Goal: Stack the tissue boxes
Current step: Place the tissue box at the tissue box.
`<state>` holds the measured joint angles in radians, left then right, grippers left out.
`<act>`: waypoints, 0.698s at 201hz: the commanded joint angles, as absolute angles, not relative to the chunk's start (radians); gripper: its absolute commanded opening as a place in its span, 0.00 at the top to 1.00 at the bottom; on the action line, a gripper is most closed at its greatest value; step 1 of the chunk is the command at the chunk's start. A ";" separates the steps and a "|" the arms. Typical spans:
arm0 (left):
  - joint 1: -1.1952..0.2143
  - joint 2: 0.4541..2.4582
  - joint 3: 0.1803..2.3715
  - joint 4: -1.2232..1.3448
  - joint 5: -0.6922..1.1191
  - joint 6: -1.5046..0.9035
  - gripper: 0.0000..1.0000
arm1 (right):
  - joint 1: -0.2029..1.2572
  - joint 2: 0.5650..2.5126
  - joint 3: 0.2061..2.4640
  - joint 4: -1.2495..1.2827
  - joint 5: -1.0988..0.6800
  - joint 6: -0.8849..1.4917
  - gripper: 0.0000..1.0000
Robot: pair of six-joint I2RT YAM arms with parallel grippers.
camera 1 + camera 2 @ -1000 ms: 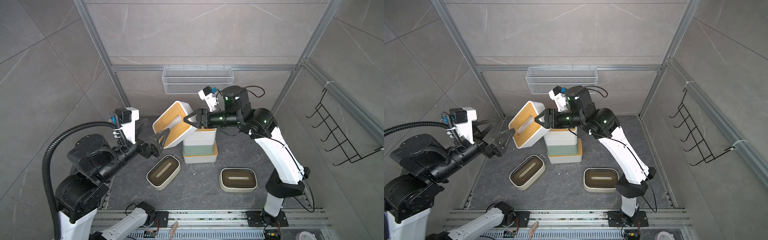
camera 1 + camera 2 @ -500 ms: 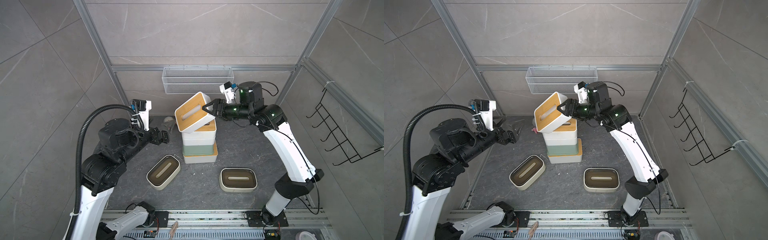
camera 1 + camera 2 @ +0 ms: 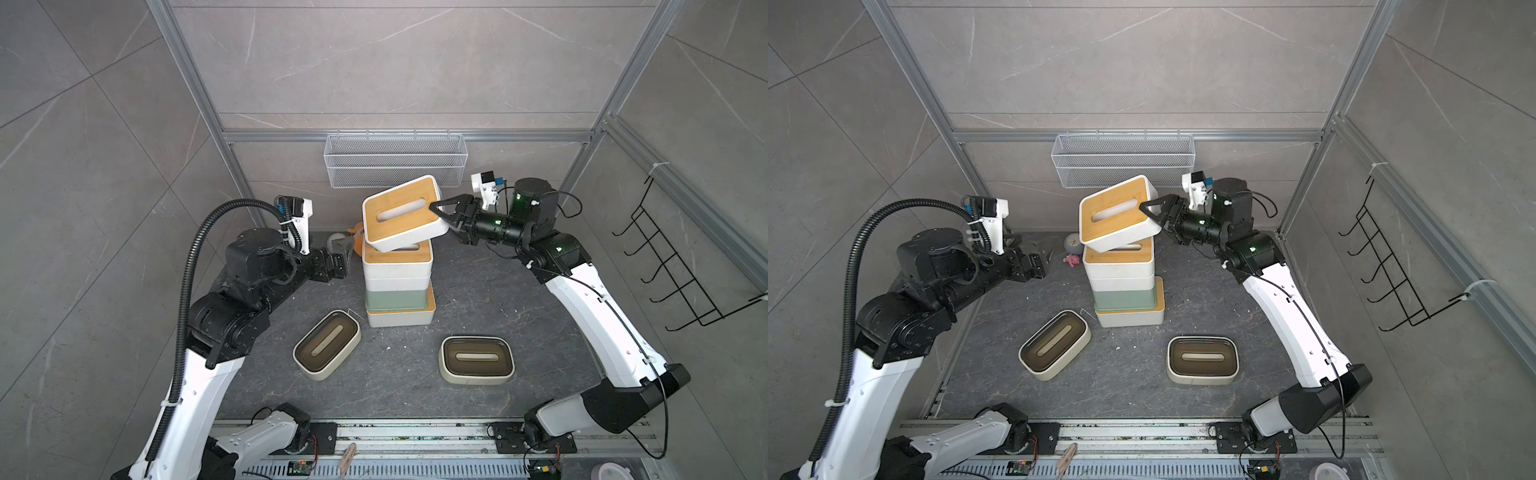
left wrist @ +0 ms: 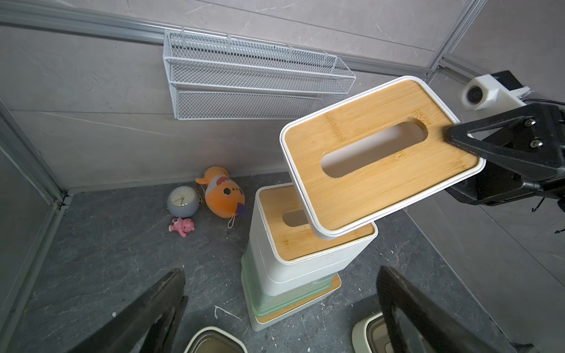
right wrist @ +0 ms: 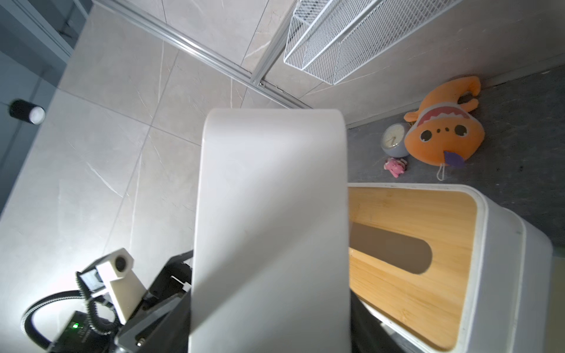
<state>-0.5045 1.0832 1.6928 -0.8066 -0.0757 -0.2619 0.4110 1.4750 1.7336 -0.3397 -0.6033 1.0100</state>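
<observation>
- The right fingers clamp one short end of the held box, one on the bamboo lid and the other beneath. The whole box juts out past the fingertips, so its weight could twist it in that narrow pinch.
- The box hangs tilted over the stack of four, and the end far from the fingers seems lowest. I cannot tell whether that corner touches the top lid. Released like this, it would likely land on an edge and slide off.
- The stack below the fingers is staggered, with the bottom box sticking out to one side. A sideways shove while levelling could topple it.
- The left fingers are spread wide and empty, well apart from the stack, so nothing steadies it.
- One cream box and a second cream box lie unstacked on the tabletop, near the stack's foot. Falling boxes could knock them.
</observation>
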 commanded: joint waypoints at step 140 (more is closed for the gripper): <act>0.003 1.073 1.302 -0.313 0.708 -0.782 0.00 | 0.349 1.421 1.409 0.191 -0.778 1.385 0.79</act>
